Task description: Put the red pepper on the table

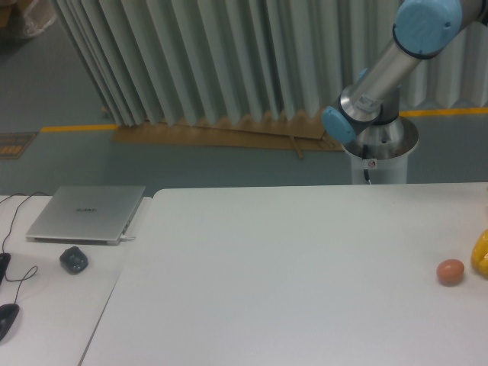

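Though visible at its base and lower links, arm [381,84] cut off at the top edge; gripper out of frame, so spread or pressed together cannot be told. Red pepper nowhere seen in this view. Table [290,282]: wide white top. Orange-pink ball [451,271] resting near its right edge, yellow object [481,254] just beside, partly cropped. Smaller desk [53,305] left, carrying closed laptop [86,213] and dark mouse [73,260].

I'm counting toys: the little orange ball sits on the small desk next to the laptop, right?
Not quite. The camera view shows the little orange ball on the big white table, near its right edge beside a yellow object. The laptop is on the small desk.
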Robot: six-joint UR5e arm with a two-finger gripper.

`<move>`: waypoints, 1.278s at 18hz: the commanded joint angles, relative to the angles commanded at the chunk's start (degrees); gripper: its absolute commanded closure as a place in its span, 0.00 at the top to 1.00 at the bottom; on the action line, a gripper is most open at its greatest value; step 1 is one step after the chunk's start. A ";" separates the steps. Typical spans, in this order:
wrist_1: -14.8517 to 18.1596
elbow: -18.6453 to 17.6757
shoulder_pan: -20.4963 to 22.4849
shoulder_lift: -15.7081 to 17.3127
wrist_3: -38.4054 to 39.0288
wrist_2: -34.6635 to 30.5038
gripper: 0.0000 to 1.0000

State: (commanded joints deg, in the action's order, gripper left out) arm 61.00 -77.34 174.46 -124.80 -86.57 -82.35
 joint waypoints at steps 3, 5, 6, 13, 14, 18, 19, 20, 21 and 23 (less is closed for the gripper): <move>0.00 -0.70 -0.18 0.18 -3.33 0.00 0.48; 0.26 -0.70 -0.18 0.35 -4.66 -0.09 0.48; 0.35 -0.70 -0.18 0.44 -4.57 -0.09 0.47; 0.61 -1.32 -0.18 1.32 -4.57 0.00 0.44; 0.70 -1.32 -0.18 1.49 -4.57 0.09 0.44; 2.80 -1.23 -0.09 2.54 -4.66 1.05 0.44; 3.86 -1.06 -0.18 3.07 -4.57 1.05 0.44; 5.17 -0.97 -0.18 3.77 -4.66 1.05 0.44; 6.93 -0.71 -0.26 4.56 -4.66 1.05 0.44; 10.27 -0.70 -0.88 6.58 -4.40 1.05 0.44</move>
State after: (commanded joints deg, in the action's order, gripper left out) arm 71.27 -78.05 173.59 -118.22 -90.97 -81.30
